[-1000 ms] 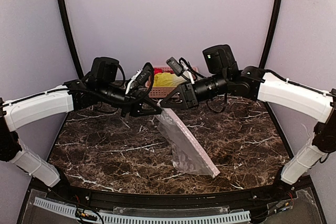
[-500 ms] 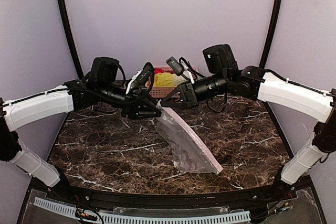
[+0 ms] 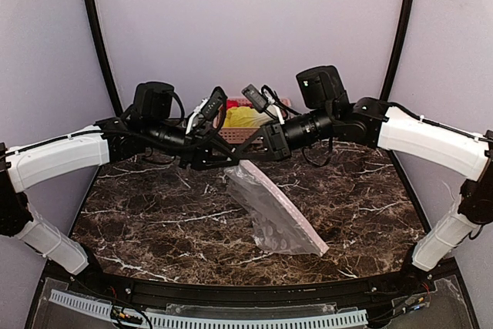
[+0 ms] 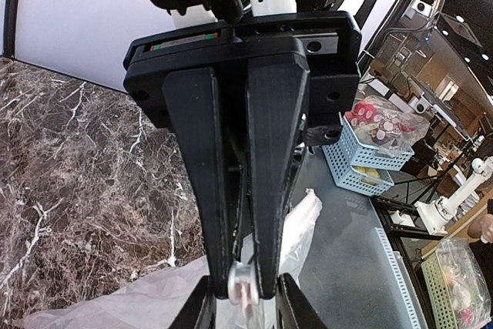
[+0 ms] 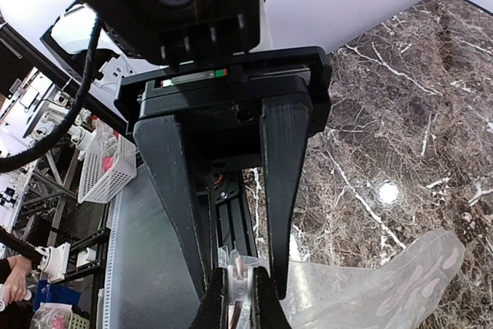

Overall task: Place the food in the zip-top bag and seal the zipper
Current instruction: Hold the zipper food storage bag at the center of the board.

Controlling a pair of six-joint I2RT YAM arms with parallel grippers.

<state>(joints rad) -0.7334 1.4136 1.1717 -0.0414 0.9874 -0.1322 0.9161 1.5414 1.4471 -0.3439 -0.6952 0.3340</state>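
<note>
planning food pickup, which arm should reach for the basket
Probably left: the right gripper is shut on the zip-top bag; the left gripper holds it less clearly, and the basket sits just behind both.

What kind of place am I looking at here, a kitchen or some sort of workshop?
Most likely a robotics lab test booth. A left arm and a right arm mounted at a marble-patterned table hold up a clear zip-top bag. Beyond the booth, benches carry storage bins.
</note>
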